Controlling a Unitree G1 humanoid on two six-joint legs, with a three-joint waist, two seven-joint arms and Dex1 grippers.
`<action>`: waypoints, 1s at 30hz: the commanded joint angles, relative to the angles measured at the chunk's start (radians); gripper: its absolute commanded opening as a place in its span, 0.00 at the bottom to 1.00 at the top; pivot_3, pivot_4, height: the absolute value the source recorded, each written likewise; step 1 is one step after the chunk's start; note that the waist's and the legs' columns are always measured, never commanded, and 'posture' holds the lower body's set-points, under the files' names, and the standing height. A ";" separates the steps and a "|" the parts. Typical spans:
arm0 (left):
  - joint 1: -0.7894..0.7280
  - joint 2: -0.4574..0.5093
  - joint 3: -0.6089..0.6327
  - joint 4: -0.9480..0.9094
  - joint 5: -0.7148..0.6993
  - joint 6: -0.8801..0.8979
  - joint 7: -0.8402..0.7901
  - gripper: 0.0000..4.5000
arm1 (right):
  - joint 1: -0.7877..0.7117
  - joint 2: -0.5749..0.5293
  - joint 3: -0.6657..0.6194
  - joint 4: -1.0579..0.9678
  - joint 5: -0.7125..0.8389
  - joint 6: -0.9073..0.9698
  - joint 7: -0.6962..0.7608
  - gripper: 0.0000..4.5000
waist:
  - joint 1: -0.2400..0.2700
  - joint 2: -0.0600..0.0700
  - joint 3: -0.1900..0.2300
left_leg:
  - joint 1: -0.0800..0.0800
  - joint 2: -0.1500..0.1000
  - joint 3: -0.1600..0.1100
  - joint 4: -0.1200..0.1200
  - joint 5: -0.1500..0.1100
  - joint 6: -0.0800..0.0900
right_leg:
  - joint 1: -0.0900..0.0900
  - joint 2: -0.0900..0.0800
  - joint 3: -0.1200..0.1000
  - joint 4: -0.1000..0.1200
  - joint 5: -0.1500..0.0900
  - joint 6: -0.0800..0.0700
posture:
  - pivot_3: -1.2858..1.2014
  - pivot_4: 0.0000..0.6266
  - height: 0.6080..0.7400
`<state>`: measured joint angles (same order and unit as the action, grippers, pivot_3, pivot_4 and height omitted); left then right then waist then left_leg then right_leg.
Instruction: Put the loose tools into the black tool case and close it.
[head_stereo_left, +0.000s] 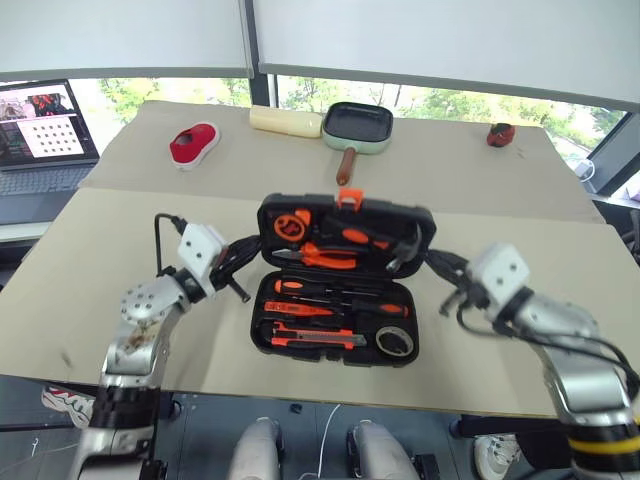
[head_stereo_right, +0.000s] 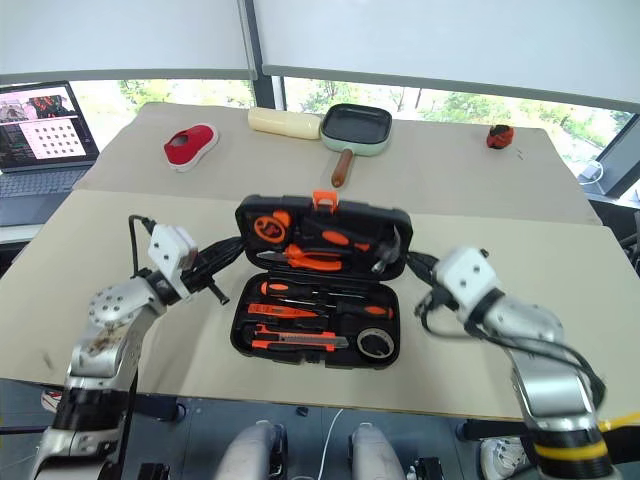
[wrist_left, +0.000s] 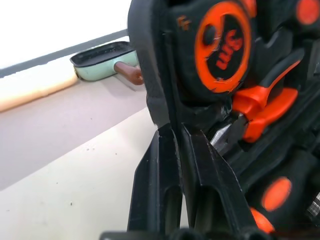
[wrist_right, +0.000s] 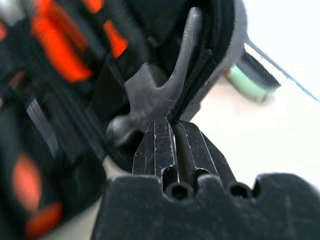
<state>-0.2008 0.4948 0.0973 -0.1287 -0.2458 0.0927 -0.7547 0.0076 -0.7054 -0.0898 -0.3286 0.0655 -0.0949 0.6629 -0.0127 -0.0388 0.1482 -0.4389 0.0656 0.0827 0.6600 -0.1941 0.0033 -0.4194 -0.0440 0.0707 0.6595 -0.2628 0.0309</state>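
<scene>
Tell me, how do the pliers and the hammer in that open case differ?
The pliers have bright orange handles; the hammer has a black and orange handle with a steel head. The pliers lie midway across the lid of the tool case; the hammer sits at the lid's right end. Both sit in moulded recesses.

The round orange tape measure (wrist_left: 224, 47) in the case's lid bears "3m" in orange on its face.

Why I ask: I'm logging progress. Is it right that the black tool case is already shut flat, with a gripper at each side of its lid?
Not quite. The black tool case is open, its lid raised with tools showing inside, as the left eye view shows. The left gripper and right gripper are indeed at each side of the lid.
</scene>
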 joint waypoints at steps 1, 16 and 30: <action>0.117 0.038 0.078 -0.107 -0.039 0.061 0.026 0.01 | 0.114 -0.045 -0.039 -0.017 -0.053 -0.195 0.038 0.00 | -0.002 0.000 0.000 | 0.000 0.000 0.000 0.000 0.000 0.000 | 0.000 0.000 0.000 0.000 0.000 0.000 | 0.52 0.24 1.00; 0.067 0.325 0.149 0.064 -0.130 0.185 -0.206 0.63 | 0.600 -0.207 -0.181 -0.263 0.160 -0.044 0.358 0.01 | 0.025 0.000 0.000 | 0.025 0.003 0.001 -0.001 -0.005 -0.012 | 0.016 -0.005 -0.002 -0.004 -0.015 -0.011 | 0.52 0.24 1.00; -0.557 0.065 -0.266 0.724 0.167 -0.230 -0.408 0.01 | 0.268 -0.200 0.155 -0.245 0.048 0.092 0.368 0.00 | 0.021 -0.007 0.000 | 0.012 0.002 0.001 0.000 -0.002 -0.002 | 0.014 0.001 -0.002 -0.004 -0.005 -0.003 | 0.52 0.24 1.00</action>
<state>-0.7228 0.5704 -0.1518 0.5662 -0.1010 -0.1028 -1.1416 0.3014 -0.9094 0.0388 -0.5645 0.1362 -0.0248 1.0393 0.0085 -0.0455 0.1485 -0.4260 0.0671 0.0844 0.6602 -0.1964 0.0009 -0.4051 -0.0429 0.0697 0.6557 -0.2678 0.0281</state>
